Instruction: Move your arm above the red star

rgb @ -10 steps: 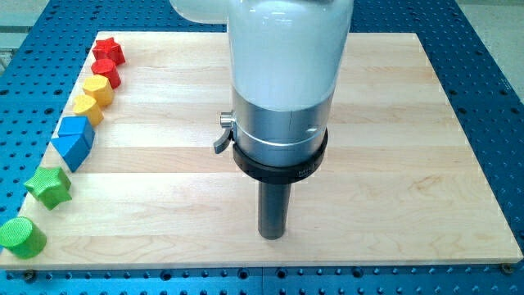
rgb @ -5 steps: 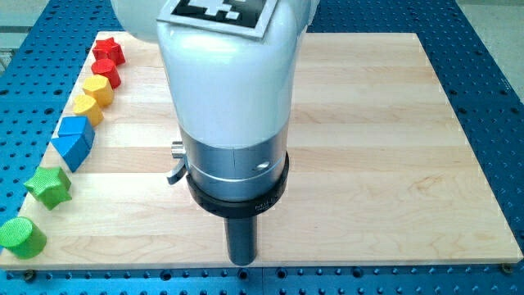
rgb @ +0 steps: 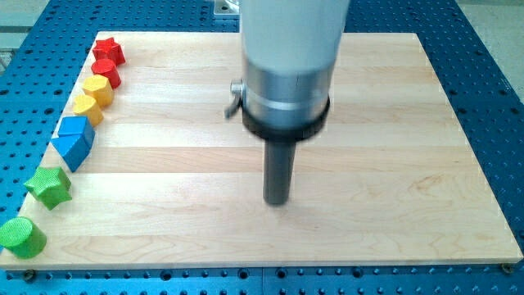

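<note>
Sitting mid-board [rgb: 393, 106], my tip [rgb: 277, 201] touches nothing, well right of the red star [rgb: 108, 51] at the far left.

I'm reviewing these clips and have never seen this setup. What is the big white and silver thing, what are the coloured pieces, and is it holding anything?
The white and silver column is the end of a robot arm. It has no pincer, only a dark rod whose lower end, my tip, touches a wooden board and pushes blocks. One camera looks down at the board; where it is mounted is not recorded. Along the view's left edge lies a row of blocks: red star at the top, then a red block, two yellow blocks, two blue blocks, a green star and a green cylinder. Nothing is held. The tip stands mid-board, far right of all the blocks.
</note>
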Controlling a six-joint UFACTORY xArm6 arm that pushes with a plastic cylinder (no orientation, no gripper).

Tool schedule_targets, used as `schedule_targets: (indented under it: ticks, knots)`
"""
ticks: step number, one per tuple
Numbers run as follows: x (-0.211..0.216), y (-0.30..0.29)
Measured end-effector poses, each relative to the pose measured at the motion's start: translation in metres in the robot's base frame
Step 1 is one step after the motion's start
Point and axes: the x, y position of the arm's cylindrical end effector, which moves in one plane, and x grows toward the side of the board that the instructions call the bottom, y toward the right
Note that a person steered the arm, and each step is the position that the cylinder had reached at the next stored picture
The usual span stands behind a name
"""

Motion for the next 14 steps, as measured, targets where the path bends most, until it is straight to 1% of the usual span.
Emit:
schedule_targets:
  ticks: [3, 4, 6, 7, 8, 11, 12, 13, 14]
  knots:
    - [-0.149, 0.036]
    - [-0.206, 0.021]
    - [-0.266, -0.074]
    - [-0.279, -0.124]
    - [-0.28, -0.139]
    - [-0.282, -0.139]
    - [-0.316, -0.156]
    - [-0.327, -0.171]
    - [-0.328, -0.244]
